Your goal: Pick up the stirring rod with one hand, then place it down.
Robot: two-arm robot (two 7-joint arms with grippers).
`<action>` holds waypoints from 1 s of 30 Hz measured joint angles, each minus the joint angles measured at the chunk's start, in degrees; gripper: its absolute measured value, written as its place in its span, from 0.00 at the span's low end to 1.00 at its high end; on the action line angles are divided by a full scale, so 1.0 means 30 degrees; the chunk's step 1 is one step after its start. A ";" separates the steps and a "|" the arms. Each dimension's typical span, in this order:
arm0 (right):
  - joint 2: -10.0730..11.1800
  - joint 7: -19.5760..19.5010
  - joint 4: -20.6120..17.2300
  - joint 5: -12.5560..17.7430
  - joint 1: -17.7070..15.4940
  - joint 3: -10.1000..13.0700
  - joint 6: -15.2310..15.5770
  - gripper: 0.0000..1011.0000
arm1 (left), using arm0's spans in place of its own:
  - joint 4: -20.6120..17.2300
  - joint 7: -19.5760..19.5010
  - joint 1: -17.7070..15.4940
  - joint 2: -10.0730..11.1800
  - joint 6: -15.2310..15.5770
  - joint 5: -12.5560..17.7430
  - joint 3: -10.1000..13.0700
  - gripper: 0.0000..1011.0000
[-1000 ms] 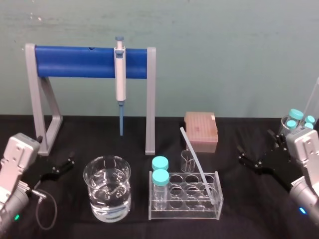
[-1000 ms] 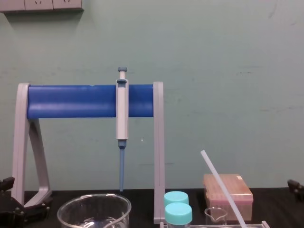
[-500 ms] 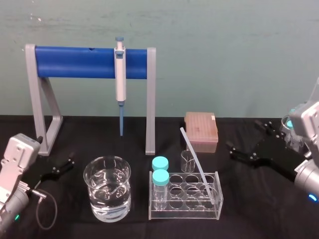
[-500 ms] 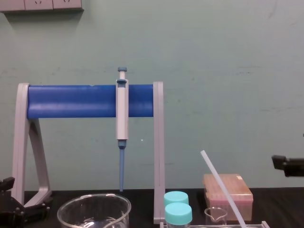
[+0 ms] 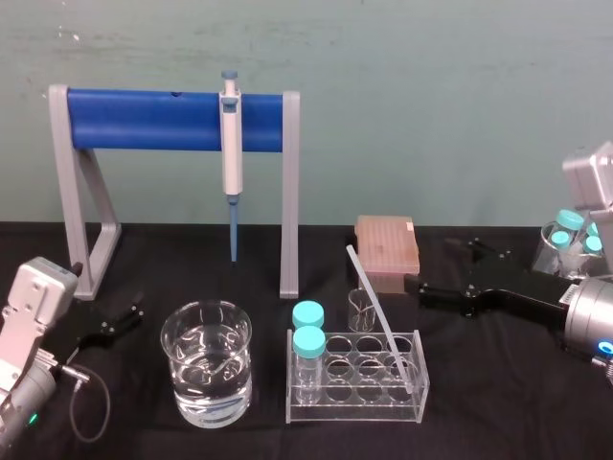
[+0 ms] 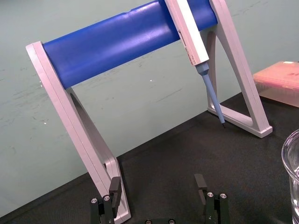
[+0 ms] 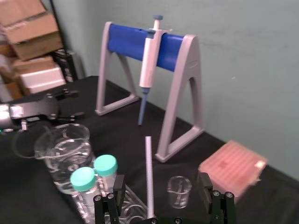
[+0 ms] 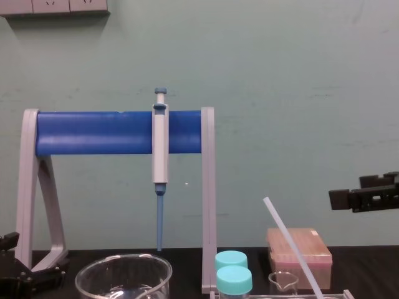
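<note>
The stirring rod point(image 5: 376, 311) is a translucent white stick leaning in the clear tube rack point(image 5: 354, 412), its top tilted back and to the left. It rises above the rack in the chest view point(image 8: 290, 246). My right gripper point(image 5: 439, 264) hovers open above the table, just right of the rod's upper part, and touches nothing. In the chest view the right gripper point(image 8: 349, 192) is raised at the right. In the right wrist view the rod point(image 7: 149, 177) stands ahead, between the spread fingers of the right gripper point(image 7: 160, 186). My left gripper point(image 5: 115, 321) rests open at the left, and the left wrist view shows the left gripper point(image 6: 158, 184) empty.
A beaker of water point(image 5: 206, 359) stands left of the rack. Two teal-capped vials point(image 5: 307, 326) sit in the rack's left end. Behind it are a small empty beaker point(image 7: 179, 190) and a pink tip box point(image 5: 386, 251). A pipette point(image 5: 230, 144) hangs on the blue-barred stand point(image 5: 172, 120). More vials point(image 5: 570, 240) are at far right.
My right gripper has swung left and upward from the table's right edge to a spot beside the rod, staying open. The left arm and the rod have not moved.
</note>
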 joint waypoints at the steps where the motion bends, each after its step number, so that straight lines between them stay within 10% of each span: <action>1: 0.0000 0.0467 0.0286 0.0417 0.0367 -0.0145 0.0385 0.99 | -0.0001 0.0000 0.0000 -0.0001 0.0000 0.0000 0.0000 0.99; 16: -0.0399 0.3421 0.3858 0.1803 0.4964 -0.2650 0.3976 0.99 | -0.0001 0.0000 0.0000 -0.0001 -0.0001 0.0000 0.0000 0.99; 30: -0.1656 0.4197 0.6422 0.0771 0.7698 -0.5345 0.4499 0.99 | -0.0001 0.0000 -0.0001 -0.0001 0.0000 0.0000 -0.0001 0.99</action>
